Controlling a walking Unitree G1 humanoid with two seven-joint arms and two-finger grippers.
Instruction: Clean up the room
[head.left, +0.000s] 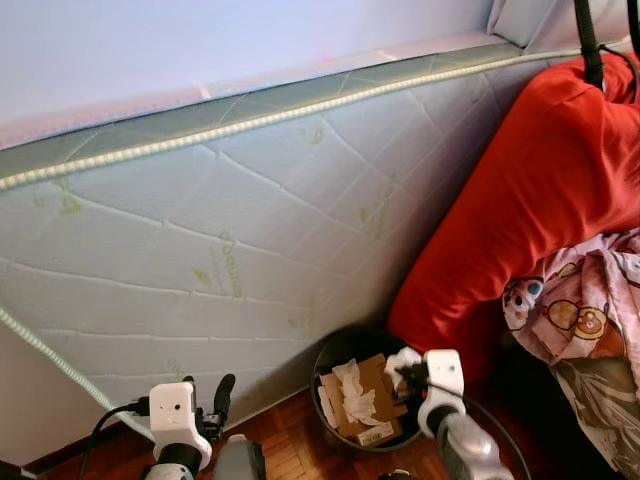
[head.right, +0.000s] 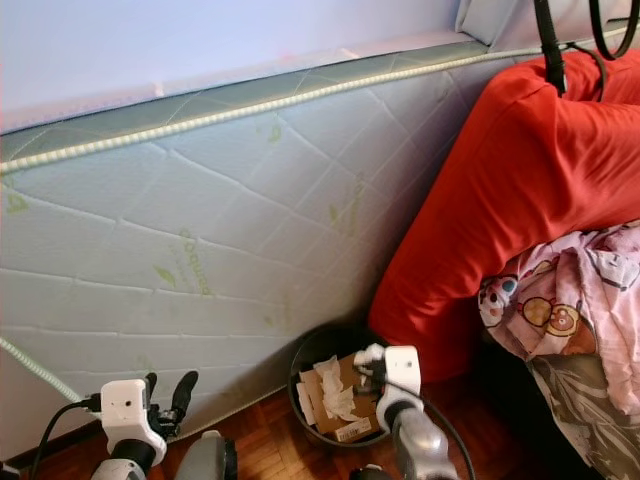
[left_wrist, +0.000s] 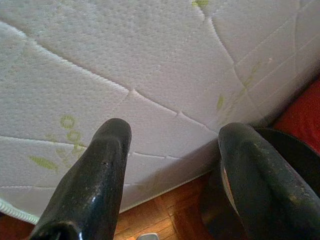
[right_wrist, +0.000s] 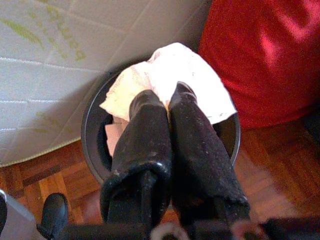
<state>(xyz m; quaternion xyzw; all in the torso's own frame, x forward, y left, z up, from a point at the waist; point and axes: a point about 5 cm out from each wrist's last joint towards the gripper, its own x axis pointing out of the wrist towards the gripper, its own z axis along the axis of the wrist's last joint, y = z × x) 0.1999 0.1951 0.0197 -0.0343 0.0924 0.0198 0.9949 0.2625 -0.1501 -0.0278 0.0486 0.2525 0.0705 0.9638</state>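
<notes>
A round black waste bin (head.left: 335, 360) stands on the wooden floor against the mattress side, holding brown cardboard (head.left: 365, 405) and crumpled white tissues (head.left: 355, 390). My right gripper (right_wrist: 167, 102) hovers over the bin's right rim, shut on a white crumpled tissue (right_wrist: 172, 75), which also shows by the gripper (head.left: 403, 362) in the left eye view. My left gripper (left_wrist: 172, 137) is open and holds nothing. It sits low at the left (head.left: 218, 395), facing the mattress.
A white quilted mattress (head.left: 230, 210) with green print leans on its side across the view. A big red cushion (head.left: 530, 190) lies right of the bin, with a pink cartoon-print blanket (head.left: 585, 310) on it. The floor (head.left: 290, 440) is wooden parquet.
</notes>
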